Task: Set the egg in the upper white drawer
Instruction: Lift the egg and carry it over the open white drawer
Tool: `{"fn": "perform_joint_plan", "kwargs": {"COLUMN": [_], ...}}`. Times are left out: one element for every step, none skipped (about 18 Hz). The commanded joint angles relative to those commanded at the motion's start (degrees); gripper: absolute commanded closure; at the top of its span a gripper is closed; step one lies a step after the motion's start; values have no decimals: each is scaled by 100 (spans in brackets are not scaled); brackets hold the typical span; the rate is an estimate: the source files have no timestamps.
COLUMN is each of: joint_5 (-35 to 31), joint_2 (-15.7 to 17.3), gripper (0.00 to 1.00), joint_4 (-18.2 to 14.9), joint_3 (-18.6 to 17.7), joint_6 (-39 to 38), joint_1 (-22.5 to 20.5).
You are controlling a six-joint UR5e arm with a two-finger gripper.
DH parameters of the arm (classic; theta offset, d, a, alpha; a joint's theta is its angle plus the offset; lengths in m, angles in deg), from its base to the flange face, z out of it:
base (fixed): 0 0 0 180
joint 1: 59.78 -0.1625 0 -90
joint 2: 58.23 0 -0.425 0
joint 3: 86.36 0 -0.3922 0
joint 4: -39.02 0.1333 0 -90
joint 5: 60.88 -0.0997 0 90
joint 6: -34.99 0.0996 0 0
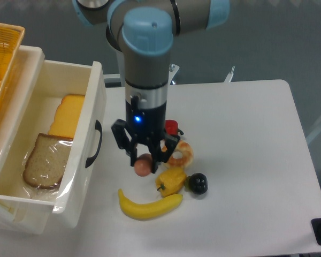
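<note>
A: Where is the egg (143, 165)?

B: Pinched at the tip of the claw (143, 162), lifted clear of the table (246, 160). The two black fingers (131, 152) are drawn in on either side of it, so only the lower, rounded half of the brownish-pink shell shows below them.

A: And how does it sit against the other food?

B: It hangs just left of the yellow pepper (171, 181) and above the banana (148, 205), which lies curved on the table nearest the camera. Right of the claw is a glazed doughnut (183, 153), with a small red pepper (172, 127) peeking out behind the arm's wrist. A black round fruit (198, 183) rests touching the yellow pepper's right side.

A: What about the upper white drawer (91, 128)?

B: It stands pulled open at the left, its black curved handle (95, 143) facing the claw. The egg is out in front of that handle, near the drawer's front wall but outside the box. Inside lie a wrapped slice of brown bread (46, 160) and, beyond it, orange cheese slices (68, 115).

A: Anything further left?

B: A yellow wicker basket (2, 59) sits at the top-left corner, overlapping the drawer's far side. Something pale shows at its edge, too cut off to name.

A: And the arm?

B: The grey UR5e arm (147, 64) with blue caps points down at a tilt over the table, a blue light glowing on the wrist just above the claw.
</note>
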Motion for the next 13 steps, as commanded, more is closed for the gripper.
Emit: {"fn": "perform_joint_plan", "kwargs": {"joint_5": [9, 9, 0, 9, 9, 9, 9, 9, 9, 9, 35, 96, 167], "joint_2": [9, 44, 70, 79, 79, 88, 123, 158, 185, 254, 281, 299, 299], "gripper": [92, 92, 92, 92, 92, 92, 92, 92, 92, 92, 92, 92, 92], "joint_4": [-9, -17, -26, -26, -35, -61, -70, -88, -114, -114, -123, -123, -123], "joint_3": [9, -17, -35, -61, -79, -166, -263, -325, -412, -500, -544, -580, -606], "joint_6": [9, 18, 26, 105, 227, 324, 421, 587, 728, 808, 861, 870, 879], "joint_1": [96, 193, 290, 369, 448, 536, 633, 703, 747, 809, 844, 862, 923]}}
